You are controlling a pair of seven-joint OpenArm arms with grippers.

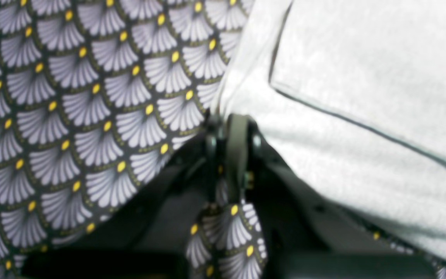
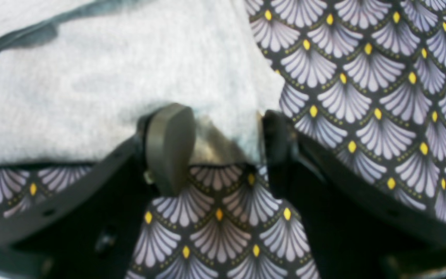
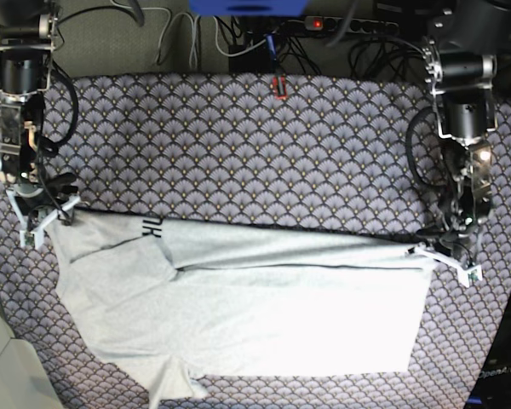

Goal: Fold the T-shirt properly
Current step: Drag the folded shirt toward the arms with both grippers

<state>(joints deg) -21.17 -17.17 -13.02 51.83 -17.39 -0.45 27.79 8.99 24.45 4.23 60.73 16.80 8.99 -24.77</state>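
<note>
grey shirt stretched between two grippers on a fan-print cloth

taking the t-shirt as the landmark: it lies across the near half of the tablecloth, a broad, soft, light grey sheet of cotton, roughly rectangular, with its far edge pulled into a nearly straight line from one gripper to the other.

at the shirt's far corner on the base view's left, the right gripper has its fingers spread, a rounded dull-grey pad on one side and a dark finger on the other, with a small corner of the fuzzy grey fabric lying between them. just beside that corner a few black block letters show, and a sleeve flap folds over the body. the near edge here is ragged, tapering to a crumpled point.

further right the cloth is smooth and flat, its right edge straight.

at the shirt's far right corner, the left gripper has its fingers pressed close together, pinching the gathered edge of the shirt. a thin dark hem line crosses the napped fabric beside it.

the tablecloth under everything is purple-grey, printed with overlapping scalloped fans, each tipped with a yellow dot.
</note>
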